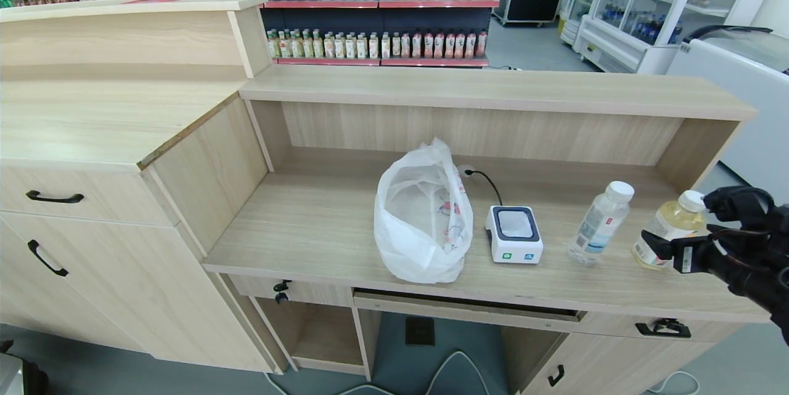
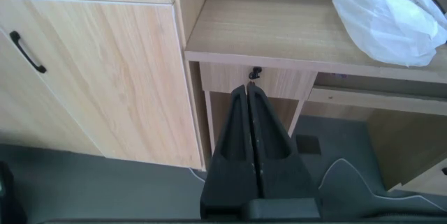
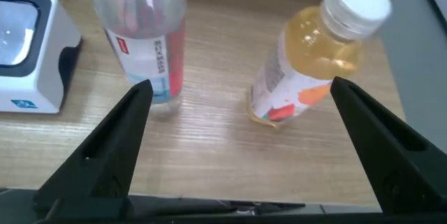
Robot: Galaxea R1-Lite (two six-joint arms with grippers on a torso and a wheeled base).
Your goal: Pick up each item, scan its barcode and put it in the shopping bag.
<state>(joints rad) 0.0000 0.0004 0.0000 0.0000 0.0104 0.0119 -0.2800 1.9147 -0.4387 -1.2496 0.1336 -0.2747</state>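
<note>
A white plastic shopping bag (image 1: 423,216) stands open on the wooden counter (image 1: 308,228); the bag (image 2: 388,16) also lies in the left wrist view. Right of it sits a white barcode scanner (image 1: 515,233) (image 3: 24,49). A clear water bottle (image 1: 600,222) (image 3: 143,32) stands further right. A yellow drink bottle (image 1: 672,228) (image 3: 314,60) with a white cap stands at the counter's right end. My right gripper (image 1: 681,232) (image 3: 237,116) is open, its fingers on either side of the yellow bottle's front. My left gripper (image 2: 248,91) is shut, held low in front of the counter.
A black cable (image 1: 487,180) runs from the scanner to the back wall. A raised shelf (image 1: 493,90) overhangs the counter's rear. Cabinet drawers with black handles (image 1: 54,198) stand to the left. Bare counter lies left of the bag.
</note>
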